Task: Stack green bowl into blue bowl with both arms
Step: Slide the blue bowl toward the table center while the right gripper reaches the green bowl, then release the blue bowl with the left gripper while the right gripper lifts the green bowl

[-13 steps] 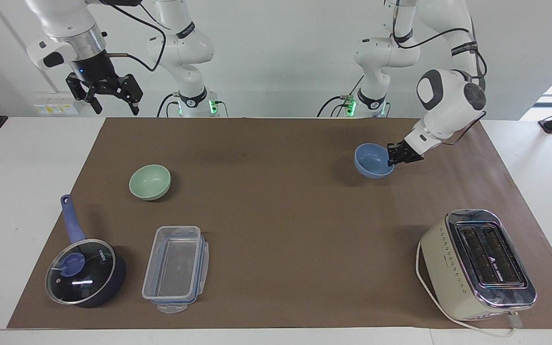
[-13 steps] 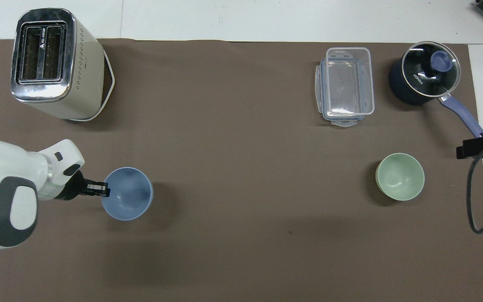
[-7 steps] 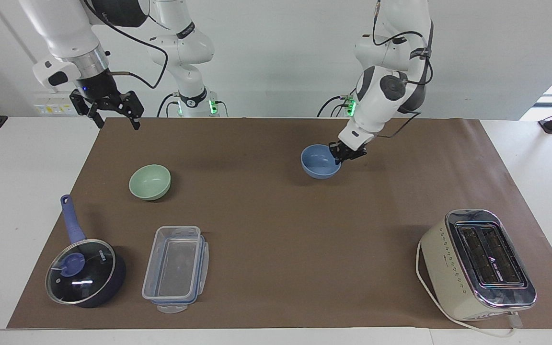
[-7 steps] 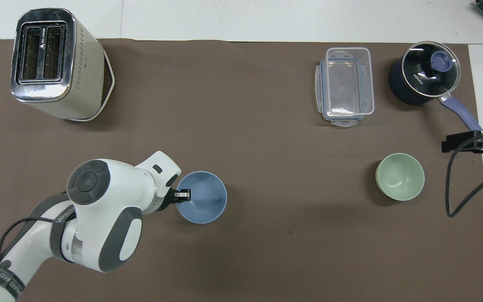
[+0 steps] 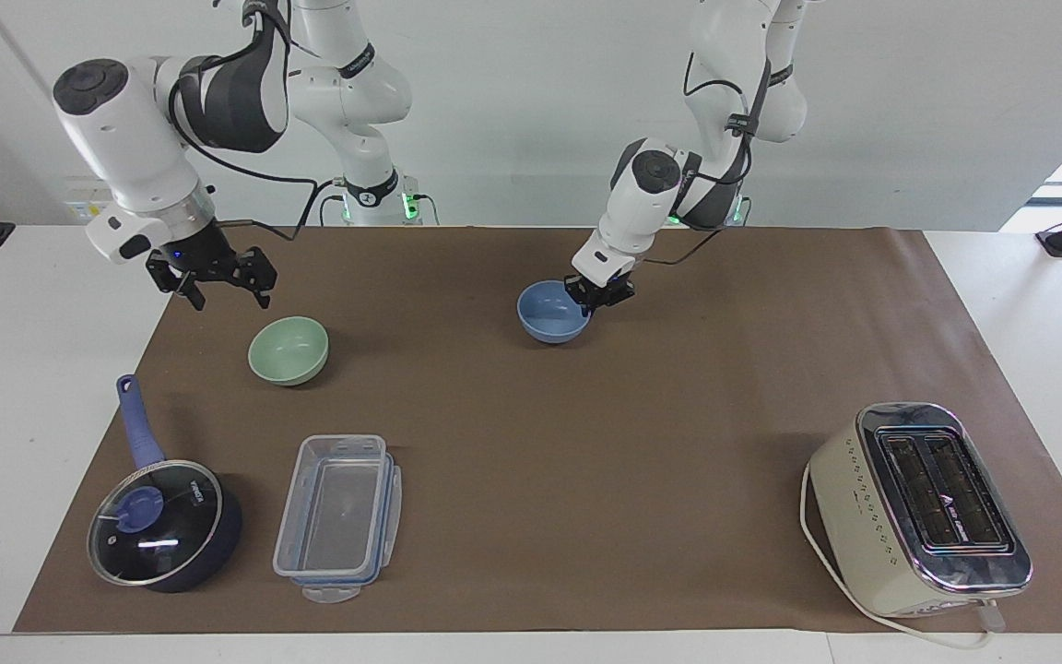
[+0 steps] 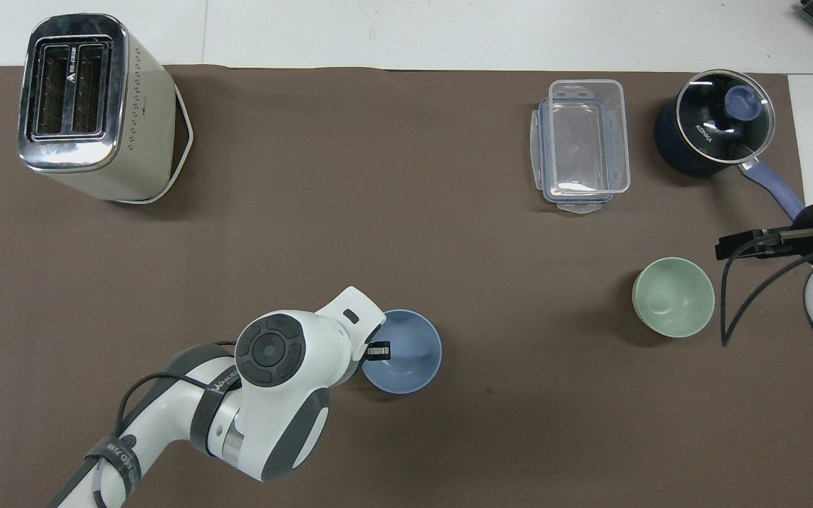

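Note:
The blue bowl (image 5: 549,315) (image 6: 410,351) is near the middle of the brown mat, upright. My left gripper (image 5: 597,297) (image 6: 378,351) is shut on its rim, on the side toward the left arm's end. The bowl touches the mat. The green bowl (image 5: 289,349) (image 6: 673,297) sits upright on the mat toward the right arm's end. Nothing holds it. My right gripper (image 5: 228,295) (image 6: 731,248) is open and empty, up in the air over the mat's edge beside the green bowl.
A cream toaster (image 5: 918,507) (image 6: 89,106) stands at the left arm's end, farther from the robots. A clear plastic container (image 5: 339,516) (image 6: 583,144) and a dark-blue saucepan with a glass lid (image 5: 162,526) (image 6: 713,130) lie farther from the robots than the green bowl.
My left gripper has carried the blue bowl from the left arm's end toward the middle of the mat. My right gripper has come down and closer to the green bowl.

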Robot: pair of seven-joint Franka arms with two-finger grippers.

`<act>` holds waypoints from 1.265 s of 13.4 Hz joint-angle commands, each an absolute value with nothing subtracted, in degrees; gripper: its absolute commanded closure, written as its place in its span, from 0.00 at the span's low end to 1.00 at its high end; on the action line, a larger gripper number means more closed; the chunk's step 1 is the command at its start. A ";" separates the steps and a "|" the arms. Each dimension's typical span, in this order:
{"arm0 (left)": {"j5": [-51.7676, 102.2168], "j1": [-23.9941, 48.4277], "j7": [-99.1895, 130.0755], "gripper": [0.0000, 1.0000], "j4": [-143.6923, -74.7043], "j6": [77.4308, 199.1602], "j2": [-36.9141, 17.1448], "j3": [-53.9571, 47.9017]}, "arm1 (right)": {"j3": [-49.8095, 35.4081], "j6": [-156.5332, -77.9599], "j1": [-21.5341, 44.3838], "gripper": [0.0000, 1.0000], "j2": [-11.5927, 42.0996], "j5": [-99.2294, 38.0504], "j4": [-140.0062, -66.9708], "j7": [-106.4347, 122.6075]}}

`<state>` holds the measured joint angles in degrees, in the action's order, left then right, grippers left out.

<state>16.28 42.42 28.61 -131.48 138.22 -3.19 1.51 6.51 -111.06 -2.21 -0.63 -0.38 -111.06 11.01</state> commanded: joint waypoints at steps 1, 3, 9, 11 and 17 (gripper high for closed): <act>17.67 44.38 30.32 1.00 -130.78 138.96 -3.60 2.55 | 6.15 -117.84 -5.71 0.00 -0.62 -3.33 -118.36 17.38; 17.67 44.74 31.03 0.84 -130.35 138.61 -3.60 2.55 | 6.24 -121.80 -5.80 0.00 -0.62 -3.34 -121.89 17.75; 17.32 44.56 30.23 0.27 -127.89 137.38 -4.74 2.72 | 6.15 -129.36 -8.08 0.00 4.57 -5.44 -126.55 21.77; 16.61 44.21 29.28 0.05 -127.71 135.80 -3.70 3.07 | 6.15 -131.21 -8.35 0.00 5.35 -7.55 -127.70 22.67; 6.70 36.41 25.76 0.00 -126.91 124.91 3.67 3.52 | 6.15 -130.78 -8.26 1.00 6.68 -7.65 -126.04 22.77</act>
